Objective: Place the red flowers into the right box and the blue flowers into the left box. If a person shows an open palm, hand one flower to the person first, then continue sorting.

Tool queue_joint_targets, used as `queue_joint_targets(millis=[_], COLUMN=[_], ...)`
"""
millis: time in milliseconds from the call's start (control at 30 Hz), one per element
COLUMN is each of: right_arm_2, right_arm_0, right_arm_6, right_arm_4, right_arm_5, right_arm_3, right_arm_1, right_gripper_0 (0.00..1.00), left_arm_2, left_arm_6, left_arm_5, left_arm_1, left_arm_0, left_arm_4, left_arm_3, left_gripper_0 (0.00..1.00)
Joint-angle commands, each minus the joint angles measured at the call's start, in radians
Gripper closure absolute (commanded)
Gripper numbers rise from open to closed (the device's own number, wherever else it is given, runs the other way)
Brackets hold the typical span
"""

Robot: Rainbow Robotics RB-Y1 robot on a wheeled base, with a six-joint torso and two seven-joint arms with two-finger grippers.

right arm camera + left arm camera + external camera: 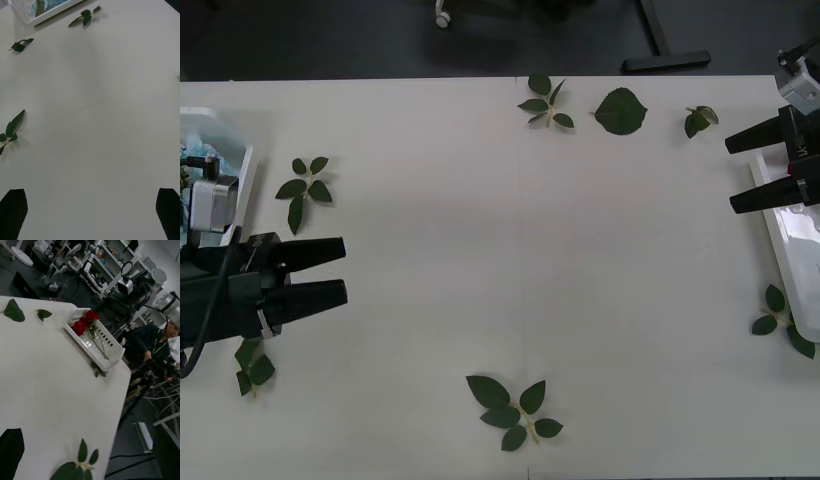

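The red flowers lie in the right box, a white tray at the table's right end, also at the front view's right edge. Above its far end hangs my right gripper, open and holding nothing, its black fingers wide apart over bare table. The blue flowers rest in the left box, which sits at the far left. My left gripper hovers just outside that box's near end, open and without a load, both fingers showing.
Loose green leaf sprigs lie scattered on the white table: one near the left box, one at the front middle, several along the far edge, one beside the right box. The far table edge drops to a dark floor.
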Motion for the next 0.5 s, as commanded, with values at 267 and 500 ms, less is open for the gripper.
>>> queue_joint_targets(millis=[267,500], right_arm_2=[0.000,0.000], right_arm_0=[0.006,0.006], right_arm_6=[-0.009,-0.009], right_arm_4=[-0.011,-0.011], right_arm_5=[0.007,0.007], right_arm_3=[-0.005,-0.005], right_arm_1=[0.003,0.003], right_gripper_0=[0.00,0.00], left_arm_2=[-0.076,-0.076], left_arm_6=[-0.099,-0.099], left_arm_5=[-0.008,-0.011], left_arm_1=[0.162,0.197], left_arm_0=[-0.122,-0.145], left_arm_4=[0.150,0.144], left_arm_3=[-0.045,-0.048], left_gripper_0=[0.00,0.00])
